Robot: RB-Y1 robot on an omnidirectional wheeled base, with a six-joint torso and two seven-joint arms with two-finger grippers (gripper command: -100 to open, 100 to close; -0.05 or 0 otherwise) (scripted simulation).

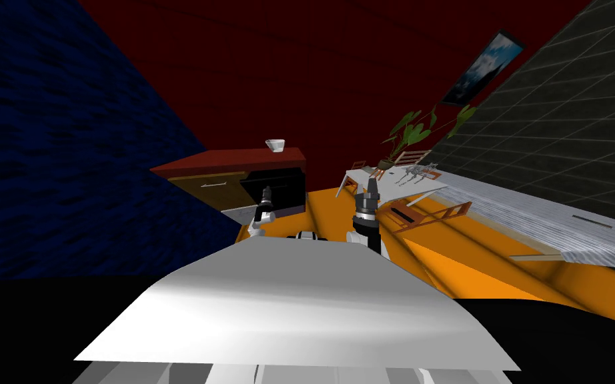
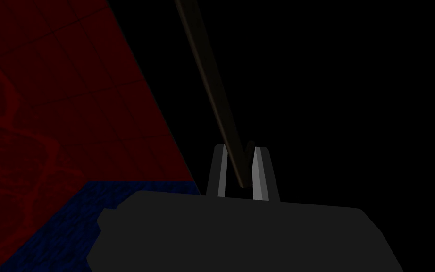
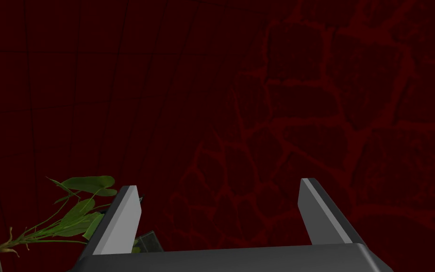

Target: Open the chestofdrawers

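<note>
Left arm: We reach it forward and low. The left pincer [image 1: 266,194] is at the dark right half of the chest [image 1: 229,161], close against its front.
Left pincer state: Its fingers [image 2: 260,172] stand close together, pinching a thin dark bar [image 2: 207,80] that slants away from them. We cannot tell whether it is a handle or a panel edge.
Right arm: Raised forward beside the left arm and well apart from the chest. The right pincer [image 1: 371,182] is in front of the worktop [image 1: 393,183].
Right pincer state: Its blades are spread wide.
Chest: Ahead and to our left, where the blue and red walls meet. It has a red-brown top, a brown drawer [image 1: 209,187] with a pale handle on its left half, and a dark right half.
Around: A white bowl [image 1: 275,144] sits on the chest's top. The floor [image 1: 329,208] is orange. Chairs [image 1: 426,213] stand by the worktop, a plant [image 1: 419,128] is behind it, and a picture [image 1: 483,67] hangs high on the wall.
Views: The head view places only the left arm against the chest. The left wrist view adds the grip on the bar, with a black area around it. The right wrist view brings the plant's leaves and pot close beside one blade.
</note>
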